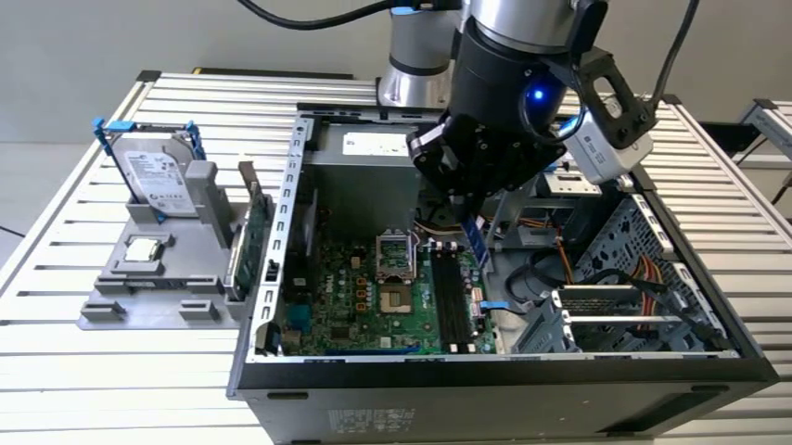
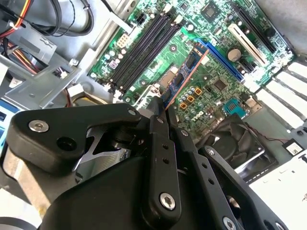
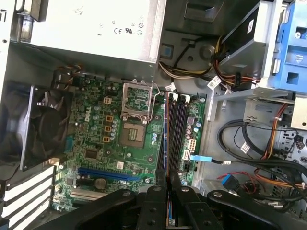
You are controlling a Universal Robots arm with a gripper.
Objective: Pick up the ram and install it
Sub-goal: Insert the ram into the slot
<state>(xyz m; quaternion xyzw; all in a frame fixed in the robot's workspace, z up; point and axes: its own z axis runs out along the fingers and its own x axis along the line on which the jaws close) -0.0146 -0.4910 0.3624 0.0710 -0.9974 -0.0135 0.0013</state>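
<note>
Clearance: I am watching the gripper [image 1: 477,218] hanging inside the open case [image 1: 495,375], over the board [image 1: 359,297]. Its fingers [image 2: 160,143] are clamping the ram [image 1: 474,239] by its upper end. The stick is hanging upright, lower edge over the far end of the slots [image 1: 448,301]. In the exterior view, the case wall on the left is standing well apart from the gripper. The cables [image 1: 581,269] on the right are lying nearer. The socket [image 1: 399,278] is sitting just beside the slots, lid frame raised.

Hidden: in the first wrist view the ram [image 3: 166,158] is showing edge-on as a thin line running alongside the slots. I cannot tell which slot it is lining up with, or whether its edge is touching one. The black finger links are covering the gripped end in both wrist views.

Materials: in the second wrist view the ram [image 2: 184,72] is reading as a thin flat strip, bluish, with an orange-lit edge. The slots are showing as long black channels on green board. The fan [image 3: 38,124] is looking dark and round-bladed. Outside the case, the drive [image 1: 161,181], chip [image 1: 145,248] and card [image 1: 254,246] are sitting on a grey holder on the slatted metal table [image 1: 124,371].
</note>
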